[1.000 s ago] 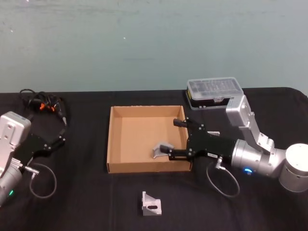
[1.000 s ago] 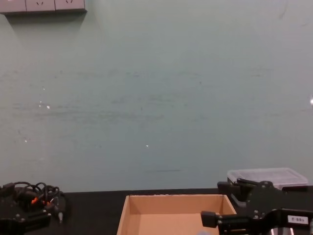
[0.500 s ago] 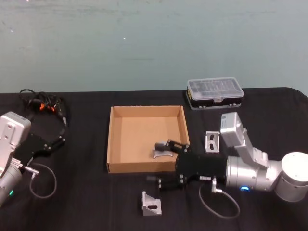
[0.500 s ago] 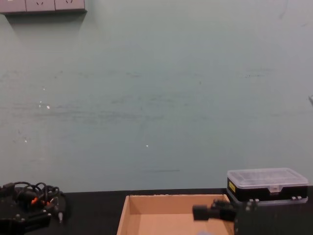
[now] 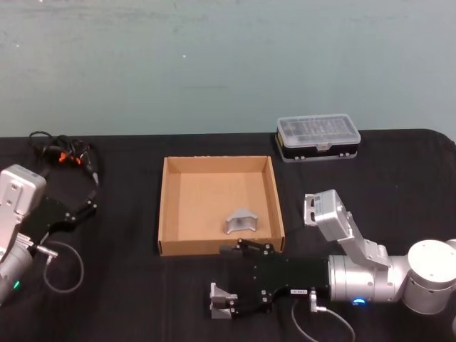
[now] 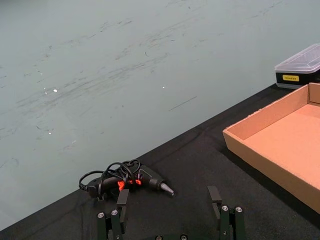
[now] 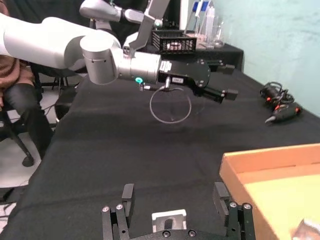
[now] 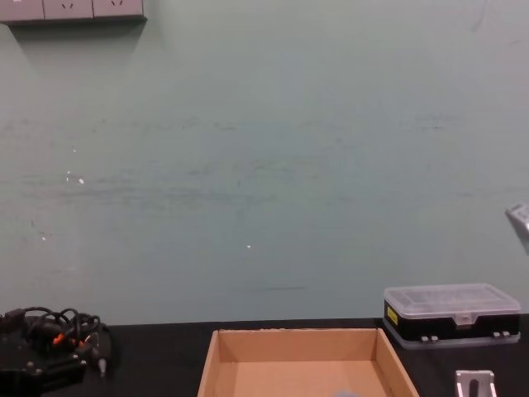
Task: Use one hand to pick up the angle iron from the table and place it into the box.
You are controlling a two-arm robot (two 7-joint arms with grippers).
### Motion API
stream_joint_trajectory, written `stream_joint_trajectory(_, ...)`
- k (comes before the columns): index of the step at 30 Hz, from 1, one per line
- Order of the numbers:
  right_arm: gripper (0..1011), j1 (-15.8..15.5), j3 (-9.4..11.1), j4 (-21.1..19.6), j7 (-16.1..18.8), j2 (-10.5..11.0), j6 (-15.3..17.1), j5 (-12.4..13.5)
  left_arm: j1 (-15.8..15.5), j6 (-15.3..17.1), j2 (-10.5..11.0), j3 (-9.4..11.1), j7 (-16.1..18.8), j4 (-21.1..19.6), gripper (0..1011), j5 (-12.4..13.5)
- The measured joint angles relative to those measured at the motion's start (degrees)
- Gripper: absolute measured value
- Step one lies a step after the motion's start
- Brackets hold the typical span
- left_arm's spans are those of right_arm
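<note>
Angle iron (image 5: 220, 298) sits on the black table (image 5: 128, 285) between the spread fingers (image 7: 128, 194) of the right gripper (image 5: 231, 281). Neither finger is visibly clamped on it, and the box (image 5: 192, 248) lies beside the gripper. A second bracket (image 5: 241, 221) lies inside the box — a third (image 5: 308, 209) behind the gripper's wrist. Left gripper (image 6: 168, 197), fingers apart, is parked at the table's left side — a corded tool (image 6: 150, 176) beyond its fingertips.
</note>
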Motion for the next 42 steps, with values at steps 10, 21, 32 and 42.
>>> stream_joint_trajectory(10,1003,1.58,-2.44,2.51,-0.43,-1.02,1.58,-0.15,0.0,0.0,0.0,0.0,0.0,0.0,1000,0.0)
stream_joint_trajectory(21,1003,3.41,-4.33,5.12,-1.02,-2.29,2.87,-1.17,0.0,0.0,0.0,0.0,0.0,0.0,1000,0.0)
stream_joint_trajectory(32,1003,5.21,-5.99,7.26,-0.78,-3.34,4.39,-2.1,0.0,0.0,0.0,0.0,0.0,0.0,1000,0.0)
stream_joint_trajectory(42,1003,6.05,-7.05,8.0,-0.03,-3.54,5.73,-2.3,0.0,0.0,0.0,0.0,0.0,0.0,1000,0.0)
